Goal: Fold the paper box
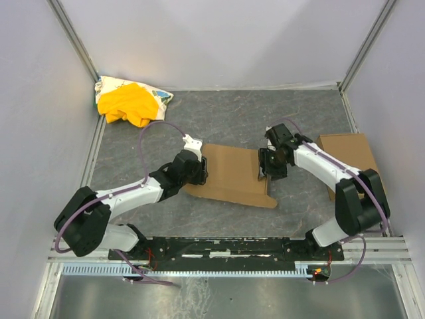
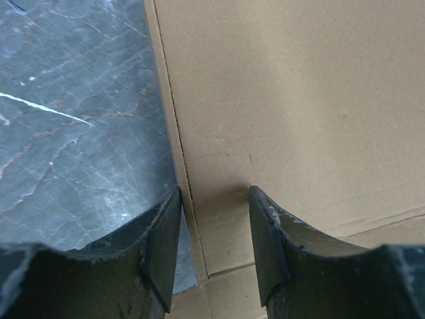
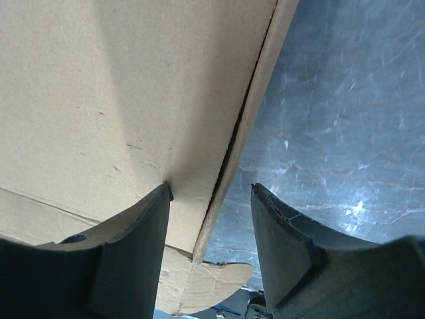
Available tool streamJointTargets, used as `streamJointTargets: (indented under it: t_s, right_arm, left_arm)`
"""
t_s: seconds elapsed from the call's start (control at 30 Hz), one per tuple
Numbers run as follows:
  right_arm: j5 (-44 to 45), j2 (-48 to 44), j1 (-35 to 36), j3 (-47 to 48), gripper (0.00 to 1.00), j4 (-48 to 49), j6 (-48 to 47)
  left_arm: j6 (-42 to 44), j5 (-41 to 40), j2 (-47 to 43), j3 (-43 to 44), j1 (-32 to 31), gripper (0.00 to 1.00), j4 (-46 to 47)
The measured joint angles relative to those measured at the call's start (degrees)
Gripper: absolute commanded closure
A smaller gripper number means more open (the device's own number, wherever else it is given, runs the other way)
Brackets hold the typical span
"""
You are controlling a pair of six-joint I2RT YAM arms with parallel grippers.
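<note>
The paper box lies in the middle of the table as a shallow brown cardboard shape, its near edge flared out. My left gripper is at its left edge and my right gripper at its right edge. In the left wrist view the gripper stands open astride the box's side wall, one finger over the table and one over the cardboard. The right gripper is open too and straddles the box's opposite edge. A rounded tab shows below that edge.
A smaller flat cardboard rectangle lies at the right, partly under the right arm. A yellow cloth bundle sits in the far left corner. Grey marbled tabletop is walled by pale panels on three sides.
</note>
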Motion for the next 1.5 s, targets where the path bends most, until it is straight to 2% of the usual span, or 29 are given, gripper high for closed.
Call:
streamJointTargets:
  t_s: [0.33,0.57,0.73,0.93,1.1,1.23,1.27,1.3,1.33,1.37,1.43,1.5]
  right_arm:
    - [4.8,16.9,-0.4,20.0,0.41,-2.8,-2.9]
    - [6.7,24.4,-1.7,30.5,0.41,-4.3,-4.3]
    - [7.3,26.9,-2.6,35.2,0.41,-4.7,-4.9]
    - [7.3,26.4,-3.4,35.6,0.4,-4.8,-4.9]
    - [7.6,21.9,-3.2,34.6,0.37,-5.0,-4.9]
    - [8.6,14.3,-3.2,31.4,0.4,-5.0,-4.7]
    - [8.6,9.6,-3.2,28.2,0.38,-2.7,-4.4]
    - [8.6,8.3,-3.2,27.4,0.25,-2.6,-4.2]
    - [8.3,4.3,-3.2,23.8,0.06,0.1,-3.2]
    - [7.7,0.9,-3.2,20.3,0.0,2.3,-2.2]
    - [5.0,-7.8,-3.3,10.1,0.01,8.2,-0.7]
    - [2.4,-12.5,-3.4,2.8,0.01,11.5,-0.1]
  left_arm:
    - [0.6,-6.5,11.6,13.5,1.4,0.48,-5.9]
    - [0.6,-6.8,18.0,22.1,5.0,0.48,-8.3]
    - [0.6,-6.8,18.4,26.6,6.2,0.48,-10.1]
    - [0.6,-7.1,16.5,28.0,6.0,0.46,-10.9]
    - [0.6,-9.3,11.6,27.4,5.4,0.45,-11.9]
    - [0.3,-12.9,7.9,26.3,5.5,0.35,-13.7]
    - [-0.2,-14.7,6.0,25.2,5.6,0.32,-14.8]
    - [-0.2,-15.3,5.1,24.2,5.6,0.29,-14.6]
    - [-0.3,-15.9,3.3,22.6,5.7,0.27,-14.7]
    - [-0.5,-16.6,0.9,19.6,5.9,0.25,-13.8]
    - [-1.7,-17.2,-5.7,11.6,6.3,0.24,-11.3]
    - [-3.1,-17.3,-11.6,3.5,6.5,0.22,-8.0]
